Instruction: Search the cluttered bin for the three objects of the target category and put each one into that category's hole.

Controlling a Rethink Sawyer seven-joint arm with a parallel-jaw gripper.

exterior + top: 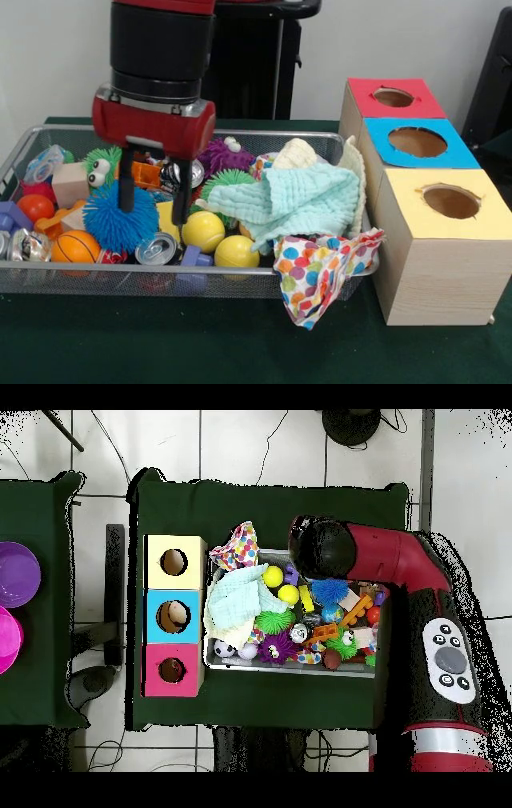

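My gripper [154, 214] hangs open over the left half of the wire bin [240, 276]. One finger [126, 192] is in front of a blue fuzzy ball [118, 222], the other is beside a yellow block [166, 216]. Nothing is held between them. Around them lie two yellow balls [203, 230], a small basketball [74, 246], a drink can [156, 248], a mint cloth [300, 200] and a polka-dot cloth [320, 272] draped over the bin's rim. In the overhead view the arm [380, 559] hides the gripper; the blue fuzzy ball [328, 592] shows beside it.
Three wooden boxes with round holes stand beside the bin: red top [364, 92], blue top [380, 136], yellow top [408, 208]. Purple [220, 156] and green [102, 164] fuzzy toys, a wooden block [70, 184] and a red ball [36, 208] crowd the bin. A purple bowl and a pink bowl sit on another table.
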